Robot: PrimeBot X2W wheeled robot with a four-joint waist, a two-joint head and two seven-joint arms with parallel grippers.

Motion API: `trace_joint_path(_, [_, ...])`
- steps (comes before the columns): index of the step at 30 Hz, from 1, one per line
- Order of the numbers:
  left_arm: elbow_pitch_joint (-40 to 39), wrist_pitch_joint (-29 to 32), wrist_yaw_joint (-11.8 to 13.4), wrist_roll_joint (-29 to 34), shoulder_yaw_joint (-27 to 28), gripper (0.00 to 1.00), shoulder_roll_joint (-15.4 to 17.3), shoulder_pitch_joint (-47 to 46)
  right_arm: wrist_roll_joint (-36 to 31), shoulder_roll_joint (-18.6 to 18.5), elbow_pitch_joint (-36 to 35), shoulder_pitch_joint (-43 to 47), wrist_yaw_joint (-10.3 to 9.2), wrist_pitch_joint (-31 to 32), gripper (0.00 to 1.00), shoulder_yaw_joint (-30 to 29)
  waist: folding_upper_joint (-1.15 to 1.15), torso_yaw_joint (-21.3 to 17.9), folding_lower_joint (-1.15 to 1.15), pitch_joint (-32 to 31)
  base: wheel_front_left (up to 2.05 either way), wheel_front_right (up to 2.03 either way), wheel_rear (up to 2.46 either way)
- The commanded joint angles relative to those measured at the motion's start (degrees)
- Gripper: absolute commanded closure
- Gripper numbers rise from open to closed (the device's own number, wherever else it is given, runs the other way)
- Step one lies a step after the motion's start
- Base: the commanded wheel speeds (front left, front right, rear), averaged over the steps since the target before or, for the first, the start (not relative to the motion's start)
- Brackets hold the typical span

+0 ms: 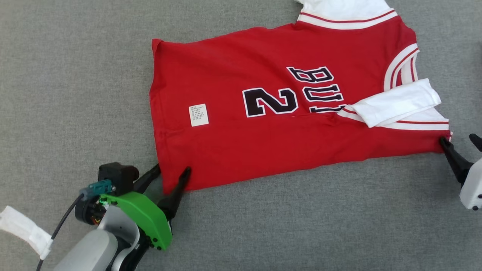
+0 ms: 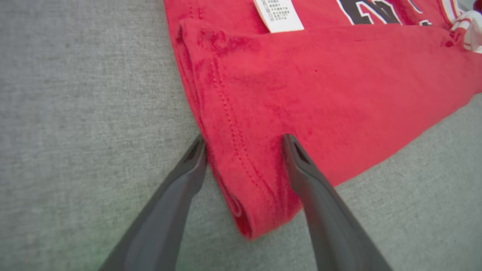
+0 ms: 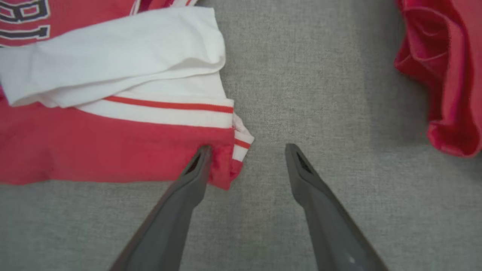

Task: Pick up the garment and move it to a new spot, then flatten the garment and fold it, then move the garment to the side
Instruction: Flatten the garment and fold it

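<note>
Looking down, you see jersey [image 1: 263,124] flat on grey cloth [image 1: 75,75], left gripper [image 1: 172,169] spread wide astride its hem corner, right gripper [image 1: 458,138] spread wide, touching its shoulder corner.

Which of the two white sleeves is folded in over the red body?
The near sleeve, by the right gripper, lies folded across the jersey beside the lettering. The far sleeve spreads outward, off it.

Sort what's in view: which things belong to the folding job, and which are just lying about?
Job:
jersey
left gripper, open at its corner
right gripper, open at its corner

Lying about:
crumpled red cloth
</note>
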Motion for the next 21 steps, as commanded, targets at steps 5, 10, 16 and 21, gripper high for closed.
trace_joint_path(5, [6.0, 5.2, -3.5, -1.0, -4.3, 1.0, -3.4, -2.2, 1.0, -0.8, 5.8, -3.7, 0.05, 4.5, 0.0, 5.6, -0.01, 2.4, 0.0, 2.5, 0.0, 0.0, 0.0])
trace_joint_path(10, [7.5, 6.5, -6.4, -3.2, -5.0, 1.0, -2.3, -0.8, 8.7, -3.0, 6.3, -2.3, 0.23, 7.2, 1.0, 10.2, -0.01, 2.1, 0.0, -0.5, 0.0, 0.0, 0.0])
trace_joint_path(16, [1.9, 9.1, -7.2, -7.7, -3.4, 1.0, 2.3, 2.5, 16.1, -10.7, 2.8, 1.9, -0.01, 9.1, 1.0, 8.2, -0.01, 1.5, 0.0, -4.2, 0.0, 0.0, 0.0])
trace_joint_path(21, [-8.3, 12.6, -4.7, -11.6, -2.7, 1.0, 6.9, 8.5, 20.3, -15.3, -0.4, 8.7, -0.02, 13.8, 1.0, 4.7, -0.01, 1.1, 0.0, -4.5, 0.0, 0.0, 0.0])
